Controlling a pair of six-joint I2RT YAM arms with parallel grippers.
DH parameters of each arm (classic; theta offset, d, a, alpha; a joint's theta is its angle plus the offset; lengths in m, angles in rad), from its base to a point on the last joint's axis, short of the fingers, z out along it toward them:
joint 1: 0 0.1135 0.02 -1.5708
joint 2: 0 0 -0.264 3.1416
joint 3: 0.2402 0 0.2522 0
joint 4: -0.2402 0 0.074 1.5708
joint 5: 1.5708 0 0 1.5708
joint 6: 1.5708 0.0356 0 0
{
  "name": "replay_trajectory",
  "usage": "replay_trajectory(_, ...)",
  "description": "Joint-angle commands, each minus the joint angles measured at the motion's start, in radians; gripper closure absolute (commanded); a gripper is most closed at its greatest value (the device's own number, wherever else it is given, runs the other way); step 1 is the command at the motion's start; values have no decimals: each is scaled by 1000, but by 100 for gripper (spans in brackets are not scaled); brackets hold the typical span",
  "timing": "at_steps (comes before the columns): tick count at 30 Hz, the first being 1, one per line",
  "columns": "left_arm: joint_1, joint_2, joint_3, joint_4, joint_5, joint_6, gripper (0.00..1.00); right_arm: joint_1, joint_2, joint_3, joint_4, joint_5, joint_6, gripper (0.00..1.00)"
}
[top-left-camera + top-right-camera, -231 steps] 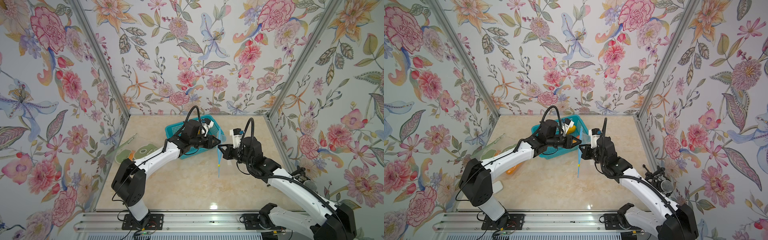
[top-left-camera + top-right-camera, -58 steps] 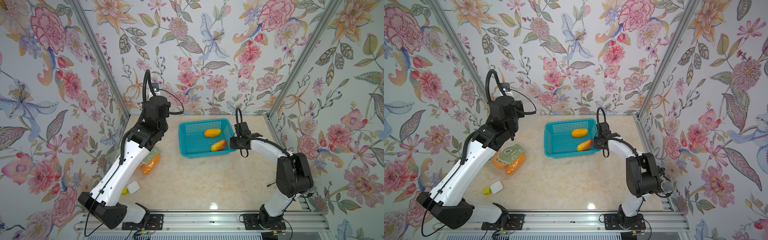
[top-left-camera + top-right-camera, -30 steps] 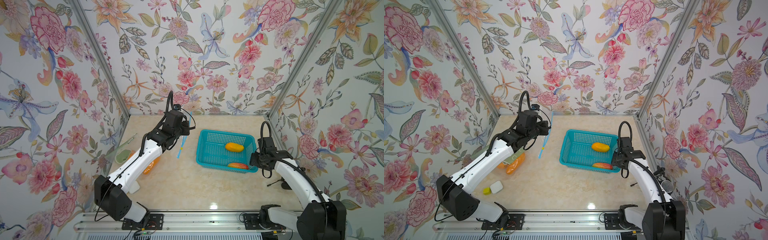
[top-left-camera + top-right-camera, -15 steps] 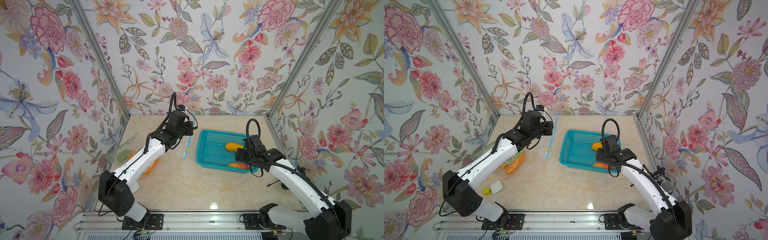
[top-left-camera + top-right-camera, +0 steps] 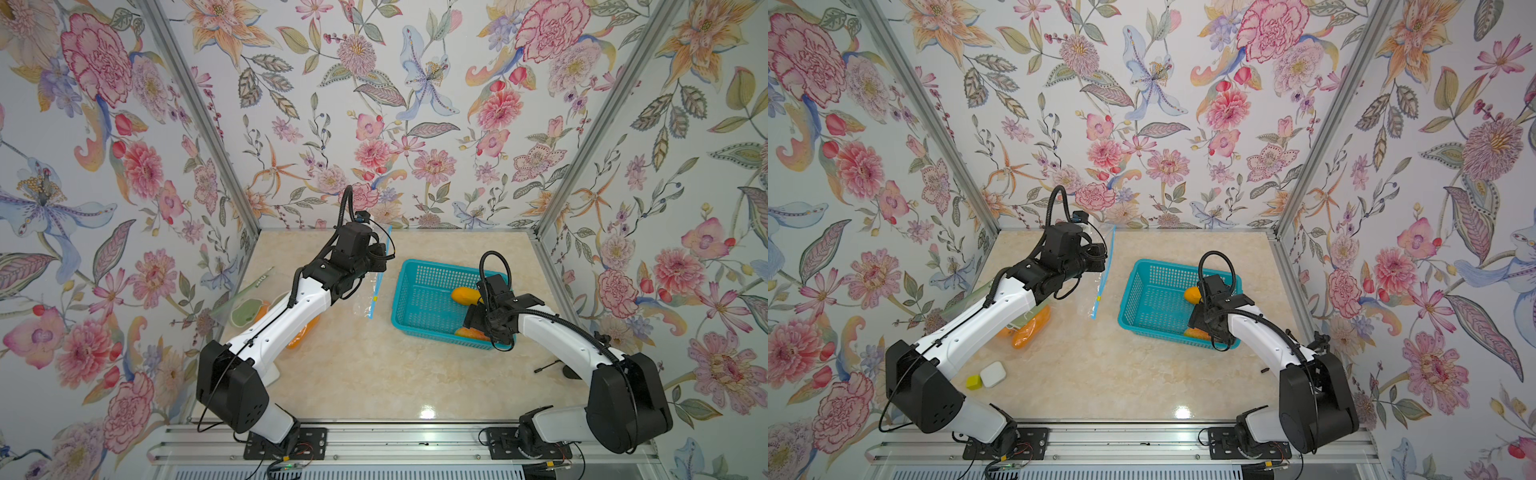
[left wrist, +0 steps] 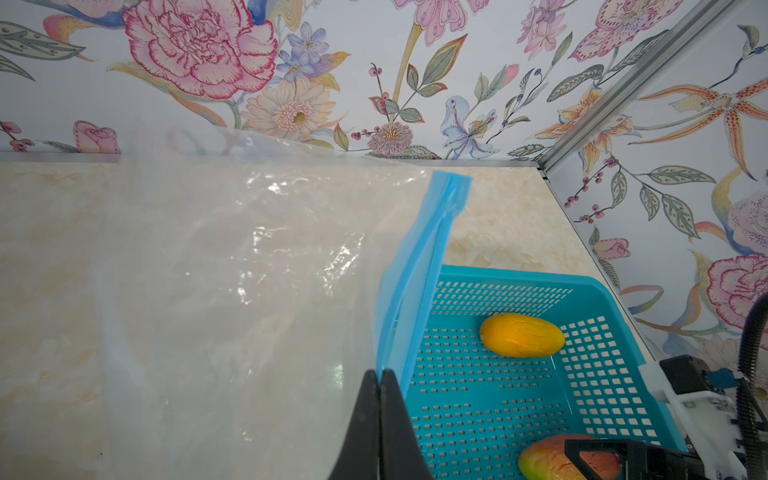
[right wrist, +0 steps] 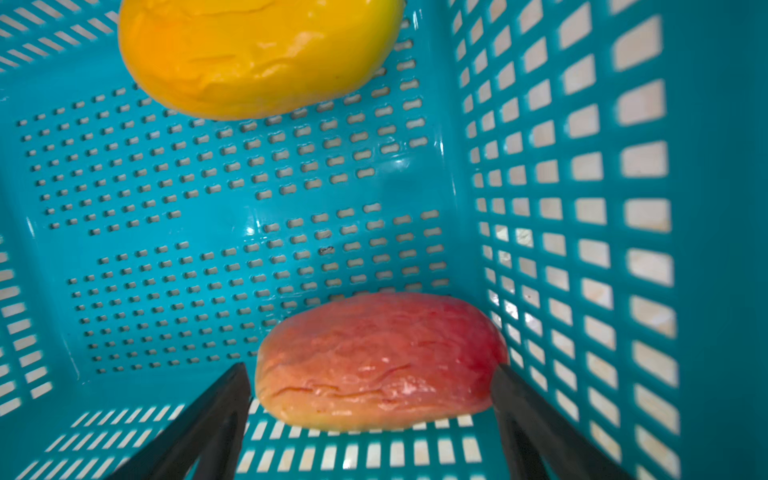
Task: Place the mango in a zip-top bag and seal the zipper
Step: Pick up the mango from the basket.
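The clear zip-top bag (image 5: 365, 286) (image 6: 257, 266) with a blue zipper strip (image 5: 1102, 274) hangs from my left gripper (image 5: 384, 254) (image 6: 379, 375), which is shut on its edge just beside the zipper, left of the basket. Two mangoes lie in the teal basket (image 5: 399, 299) (image 5: 1126, 300): a yellow mango (image 5: 462, 296) (image 7: 257, 54) and a red-orange mango (image 6: 548, 461) (image 7: 378, 357) by the near wall. My right gripper (image 5: 1204, 325) (image 7: 371, 370) is down inside the basket, open, with one finger at each end of the red-orange mango.
A second bag holding an orange fruit (image 5: 1030, 326) lies by the left wall under my left arm. A white block (image 5: 993, 374) and a yellow block (image 5: 973, 382) sit at the front left. The basket walls (image 7: 706, 208) close round my right gripper.
My right gripper has swung from the basket's right side down into it over the red-orange mango, its jaws spreading wider. My left arm has carried the bag slightly nearer the basket.
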Motion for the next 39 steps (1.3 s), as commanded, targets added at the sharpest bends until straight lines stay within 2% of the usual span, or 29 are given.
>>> replay_trajectory(1,-6,-7,-21,29,-19,-3,100,-24,48,2,-4,-56,-29,11)
replay_trajectory(5,-6,-7,-30,41,-28,-8,100,-40,98,6,31,-89,-49,10)
replay_trajectory(11,-5,12,0,32,-32,3,100,-43,138,24,190,-135,-79,10)
replay_trajectory(17,-4,16,5,33,-47,-4,100,-43,163,109,317,-222,-139,14)
replay_trajectory(22,-4,18,2,33,-44,-8,100,-51,181,146,267,-208,-146,14)
replay_trajectory(26,0,17,3,33,-24,-11,100,-56,158,104,204,-162,-111,15)
replay_trajectory(29,6,15,-1,29,-10,-15,100,-50,121,60,194,-181,-92,15)
replay_trajectory(35,27,-3,-39,43,2,-33,100,11,157,51,207,-207,-78,15)
replay_trajectory(39,44,-16,-64,78,42,-53,100,33,191,48,213,-194,-73,20)
